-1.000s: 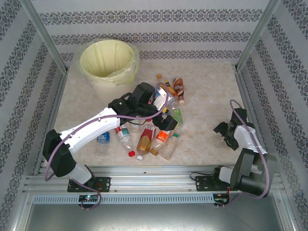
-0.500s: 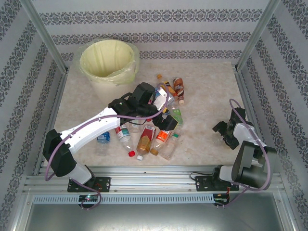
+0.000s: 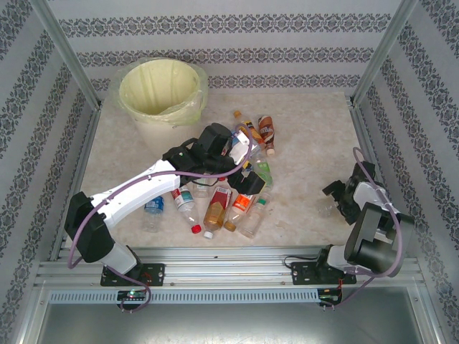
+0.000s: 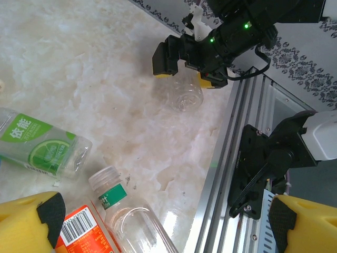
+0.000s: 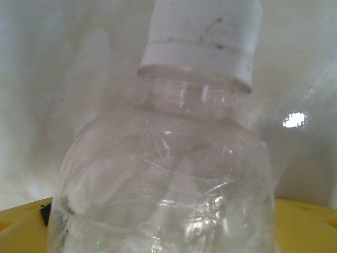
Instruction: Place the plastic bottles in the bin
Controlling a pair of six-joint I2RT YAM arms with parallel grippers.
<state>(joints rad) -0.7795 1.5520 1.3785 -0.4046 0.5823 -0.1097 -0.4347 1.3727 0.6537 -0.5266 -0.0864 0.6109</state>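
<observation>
Straddling a lone bottle (image 4: 184, 96) near the right edge of the tabletop (image 3: 305, 125), the right end effector (image 4: 185, 71) stands spread and should clamp squarely on the body, then carry far to the bin (image 3: 123, 86) in the far-left corner, while the left end effector (image 4: 166, 211) gapes over the pile (image 3: 222, 201).

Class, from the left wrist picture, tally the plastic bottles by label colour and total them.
Clear plastic bottle, lime-green label: 1
Clear plastic bottle, orange-red barcode label: 1
Clear plastic bottle, white cap, small green neck band: 1
Clear plastic bottle, no label: 1
Total: 4 (left-edge slivers uncounted)
</observation>
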